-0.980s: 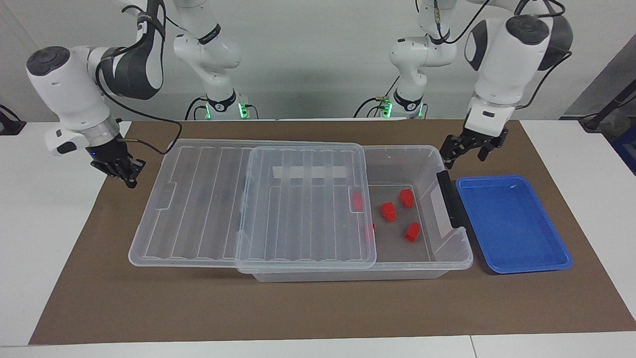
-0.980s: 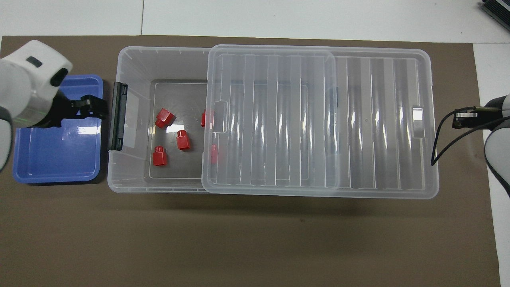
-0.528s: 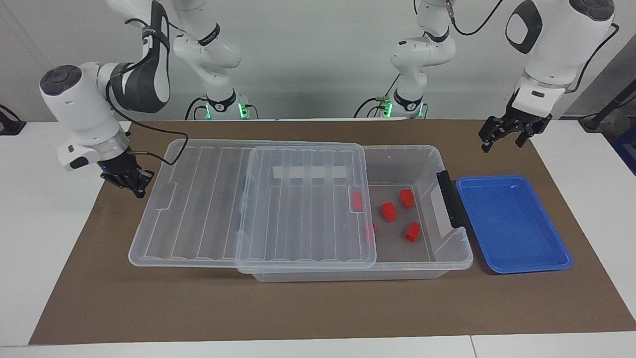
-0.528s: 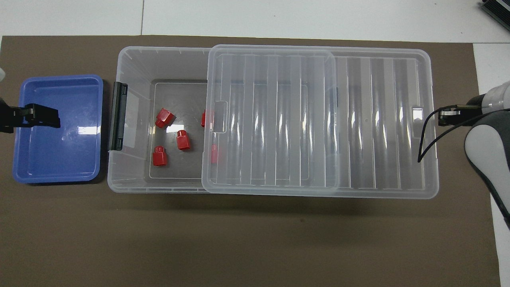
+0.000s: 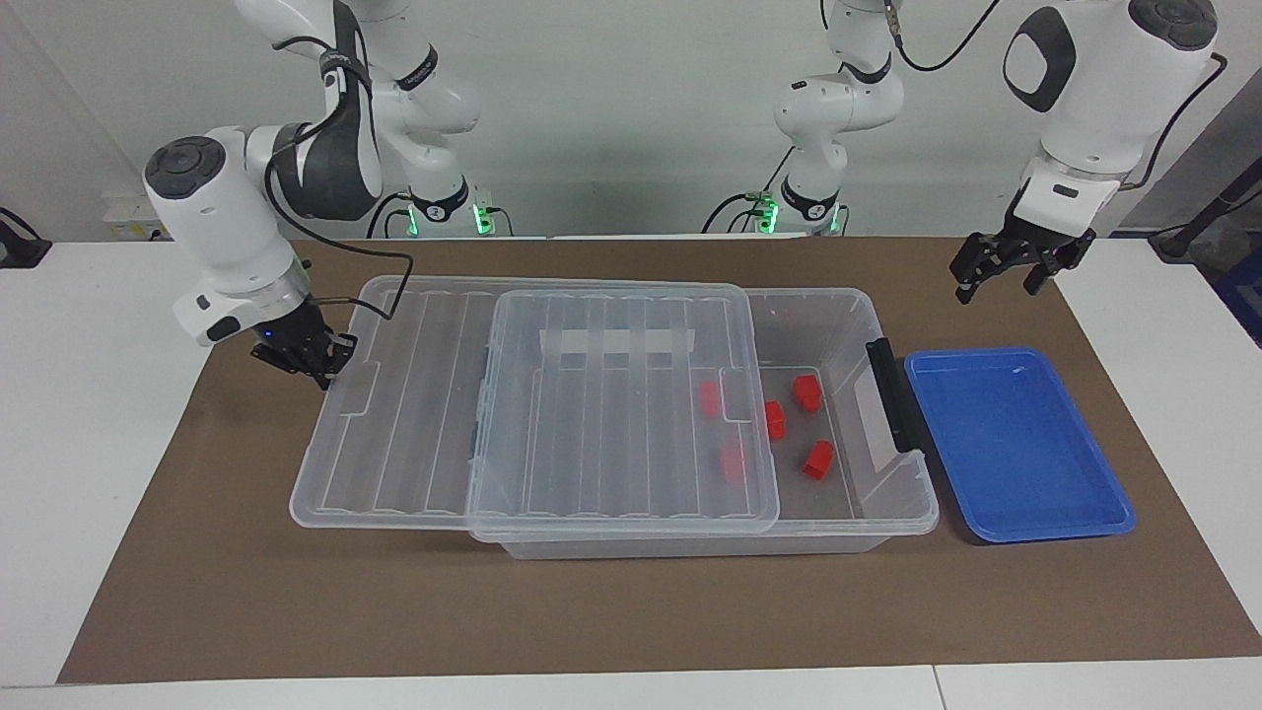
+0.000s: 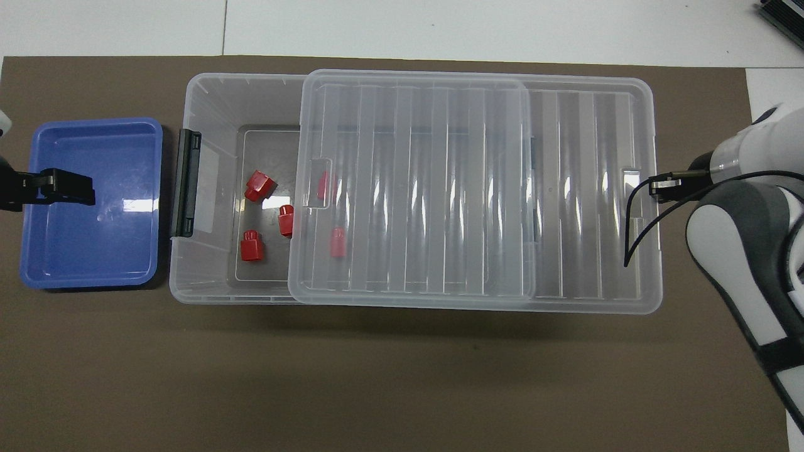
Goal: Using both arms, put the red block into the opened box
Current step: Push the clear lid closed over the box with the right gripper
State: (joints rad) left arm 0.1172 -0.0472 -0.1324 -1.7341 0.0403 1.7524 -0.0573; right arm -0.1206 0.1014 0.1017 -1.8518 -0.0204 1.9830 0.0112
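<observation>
The clear box [image 5: 902, 518] [image 6: 207, 88] lies along the mat, and its ribbed lid [image 5: 592, 414] [image 6: 440, 188] covers all but the end toward the left arm. Several red blocks lie on the box floor. Two sit in the uncovered part [image 5: 806, 391] [image 6: 259, 186], one [image 5: 774, 419] is half under the lid's edge, and others show through the lid [image 6: 338, 242]. My right gripper [image 5: 320, 378] [image 6: 656, 186] is shut and pressed against the lid's end edge. My left gripper [image 5: 998, 286] [image 6: 78, 188] hangs open and empty in the air, over the blue tray in the overhead view.
A blue tray [image 5: 1016, 444] [image 6: 88, 263] lies beside the box at the left arm's end, with nothing in it. A black bar [image 5: 892, 394] runs along the box's end wall next to the tray. Brown mat surrounds the box.
My right gripper has pushed the lid toward the left arm's end, so it now covers more of the box. My left gripper rose and drew away from the box's end.
</observation>
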